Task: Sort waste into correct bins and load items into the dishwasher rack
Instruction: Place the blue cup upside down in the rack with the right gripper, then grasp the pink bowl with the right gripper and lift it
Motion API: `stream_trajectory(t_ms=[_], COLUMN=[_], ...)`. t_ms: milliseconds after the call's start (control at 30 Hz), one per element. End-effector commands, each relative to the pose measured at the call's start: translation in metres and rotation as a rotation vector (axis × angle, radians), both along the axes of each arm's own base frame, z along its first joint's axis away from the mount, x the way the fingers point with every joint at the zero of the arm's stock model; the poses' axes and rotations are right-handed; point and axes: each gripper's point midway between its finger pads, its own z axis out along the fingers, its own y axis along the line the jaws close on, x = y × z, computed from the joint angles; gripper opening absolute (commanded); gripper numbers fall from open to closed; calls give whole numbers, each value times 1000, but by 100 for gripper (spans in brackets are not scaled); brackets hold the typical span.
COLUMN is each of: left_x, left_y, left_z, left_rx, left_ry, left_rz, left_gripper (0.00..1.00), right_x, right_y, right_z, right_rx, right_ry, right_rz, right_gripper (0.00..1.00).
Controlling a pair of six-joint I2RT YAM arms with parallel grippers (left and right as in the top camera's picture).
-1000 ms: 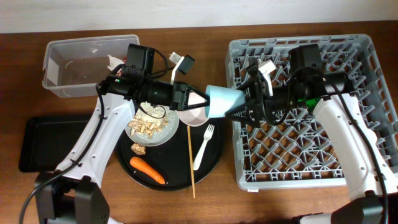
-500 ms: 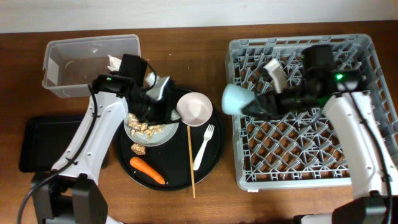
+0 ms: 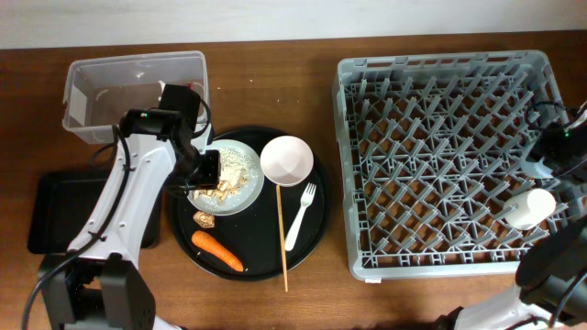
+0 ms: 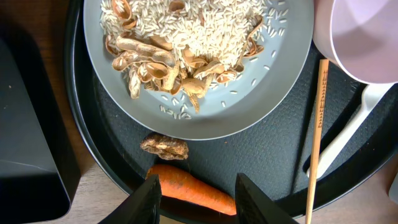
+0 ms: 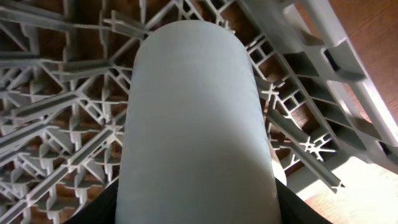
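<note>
Right wrist: right gripper clamps small light-blue cup at right desk edge.
Left gripper: spread, empty.
Risk: tilted release — cup topples.

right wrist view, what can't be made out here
light-blue cup: its mouth, and whether it rests on the dishwasher rack, are hidden by its own body.
right gripper: only dark slivers show at the bottom corners; the tips are behind the cup, so the grip is unclear.
overhead: the gripper is hidden under the arm at the right edge.

round black tray: 8 o'clock of centre, resting on bench | bench: dark brown wood | pale wall: strip at 12 o'clock
</note>
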Motion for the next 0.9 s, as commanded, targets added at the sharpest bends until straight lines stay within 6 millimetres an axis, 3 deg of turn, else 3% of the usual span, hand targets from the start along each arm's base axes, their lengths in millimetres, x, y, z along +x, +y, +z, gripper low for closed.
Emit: stream_trajectory(t_ms=[0,100,300,367,400,467,500,567,600,667,767,867], left_x=[0,0,0,0,0,0,1,9,10,5,-1,-5], left_y=[0,0,0,0,0,0,-4,-16,-17,-12,15,58], left_z=[-2,-2,-2,-2,-2,-2,-1,1,1,0,0,1], left_rx=[4,4,4,4,4,3,-23,-87,-92,-76,-51,-55], left_ry=[7,7,7,8,7,7,5,-28,-33,-11,22,44], left_rz=[5,5,5,5,5,5,3,-3,-3,4,76,241], left_gripper=[38,38,38,38,39,40,40,44,44,44,43,43], right_x=[8,21,24,23,28,34,26,14,11,9,33,55], right_y=[-6,8,20,29,45,97,139,213,244,332,402,441], right_z=[-12,-23,-20,-6,22,88,119,140,141,127,87,34], right_rx=[2,105,169,200,244,337,354,372,391,398,176,143], right_ry=[12,-32,-56,-76,-163,-378,-454,-452,-437,-368,-296,-217], right_rz=[-15,7,16,51,119,367,529,745,837,1105,1223,1188], right_gripper=[88,98,99,99,99,99,99,99,99,98,99,98])
